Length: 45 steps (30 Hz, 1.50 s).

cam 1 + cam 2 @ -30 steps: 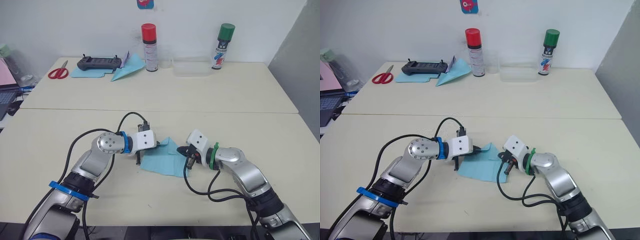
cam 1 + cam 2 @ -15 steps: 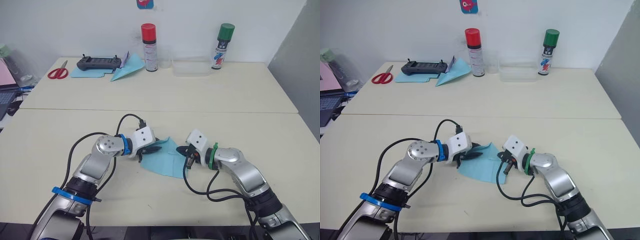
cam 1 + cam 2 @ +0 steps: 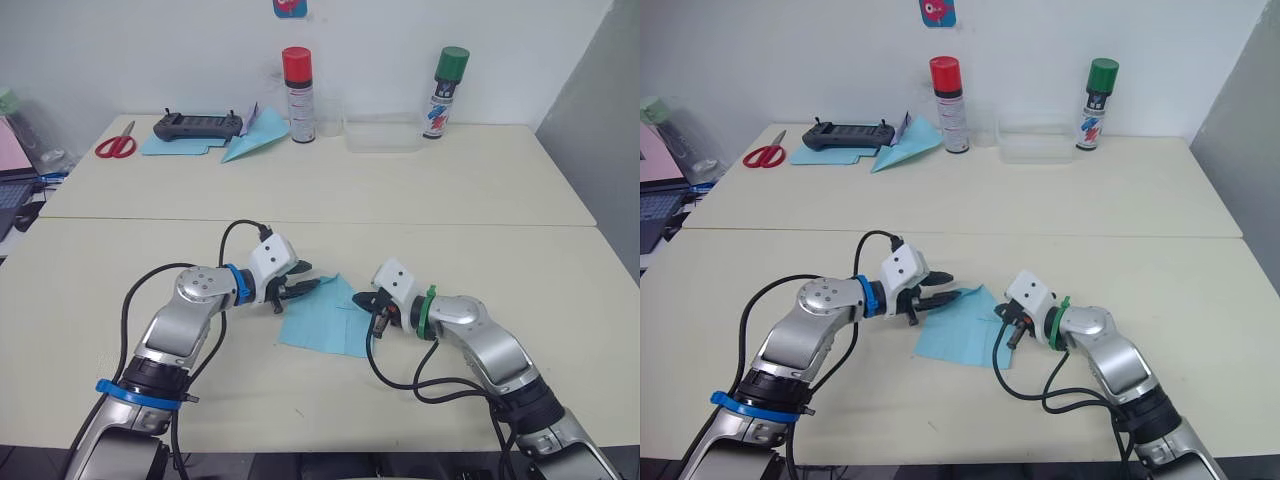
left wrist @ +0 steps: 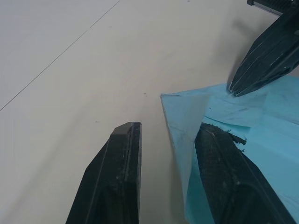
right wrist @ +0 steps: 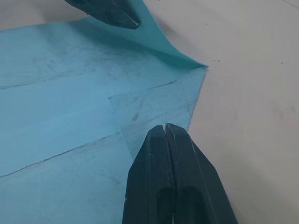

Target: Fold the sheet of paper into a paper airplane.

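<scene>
Our right gripper [image 5: 166,128] presses its closed tips on a folded corner of the sheet of paper [image 3: 325,320]. Our left gripper [image 4: 168,133] is spread, straddling the paper's lifted far edge. The creased light blue sheet lies on the near table [image 3: 420,250]; our wrist views reveal its creases.

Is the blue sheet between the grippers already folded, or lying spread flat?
Mostly spread. The sheet of paper lies open on the table, creased, with one corner flap folded over and its far corner curling up.
</scene>
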{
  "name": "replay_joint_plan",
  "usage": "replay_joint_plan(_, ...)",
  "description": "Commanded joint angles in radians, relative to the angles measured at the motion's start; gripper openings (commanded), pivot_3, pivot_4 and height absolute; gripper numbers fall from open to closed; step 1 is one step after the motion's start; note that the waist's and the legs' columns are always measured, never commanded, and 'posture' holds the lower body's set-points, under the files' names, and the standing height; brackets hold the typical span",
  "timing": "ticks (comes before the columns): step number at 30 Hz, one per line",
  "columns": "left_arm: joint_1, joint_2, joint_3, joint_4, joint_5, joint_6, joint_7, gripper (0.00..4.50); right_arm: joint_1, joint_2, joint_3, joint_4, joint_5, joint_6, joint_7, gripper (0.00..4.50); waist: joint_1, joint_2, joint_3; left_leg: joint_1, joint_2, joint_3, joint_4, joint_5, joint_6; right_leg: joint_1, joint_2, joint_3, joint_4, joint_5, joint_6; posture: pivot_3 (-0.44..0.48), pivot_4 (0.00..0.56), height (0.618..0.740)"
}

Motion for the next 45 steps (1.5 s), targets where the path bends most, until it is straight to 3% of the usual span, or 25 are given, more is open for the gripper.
replay_joint_plan(1,0.001,0.006,0.003,-0.038,-0.016,-0.021,-0.016,1.41,0.013,-0.004,0.011,0.014,-0.005,0.019,-0.001,0.00,0.000,0.000,0.000,0.000,0.000,0.000,0.000,0.000,0.000,0.000,0.000,0.000,0.000,0.000,0.000,0.000,0.150,0.740)
replay_joint_plan(5,0.006,0.001,-0.005,-0.052,-0.023,-0.024,-0.035,0.12,0.016,-0.005,0.009,0.010,-0.004,0.021,-0.002,0.00,0.000,0.000,0.000,0.000,0.000,0.000,0.000,0.000,0.000,0.000,0.000,0.000,0.000,0.000,0.000,0.000,0.150,0.740)
replay_joint_plan(6,0.007,0.001,-0.009,-0.055,-0.020,-0.025,-0.037,0.02,0.017,-0.005,0.009,0.009,-0.004,0.021,-0.003,0.00,0.000,0.000,0.000,0.000,0.000,0.000,0.000,0.000,0.000,0.000,0.000,0.000,0.000,0.000,0.000,0.000,0.150,0.740)
replay_joint_plan(20,-0.029,0.044,-0.139,0.005,0.094,-0.103,-0.122,0.02,0.011,0.001,0.013,0.015,-0.008,0.023,-0.007,0.00,0.001,0.000,0.000,0.000,0.000,0.000,0.000,0.000,0.000,0.000,0.000,0.000,0.000,0.000,0.000,0.000,0.150,0.740)
replay_joint_plan(31,-0.044,0.036,-0.144,0.025,0.107,-0.101,-0.127,0.02,-0.062,0.139,-0.083,0.088,0.048,-0.049,-0.074,0.00,0.001,0.001,0.002,-0.001,0.000,0.000,0.000,0.000,0.000,-0.001,0.000,0.000,0.000,0.000,0.000,0.000,0.150,0.740)
replay_joint_plan(45,-0.052,0.025,-0.139,0.036,0.119,-0.113,-0.113,0.02,-0.129,0.167,0.003,0.209,-0.003,-0.049,-0.034,0.00,0.001,0.002,0.003,-0.001,0.000,0.000,0.000,0.000,0.000,-0.001,0.000,0.000,0.000,0.000,0.000,0.000,0.150,0.740)
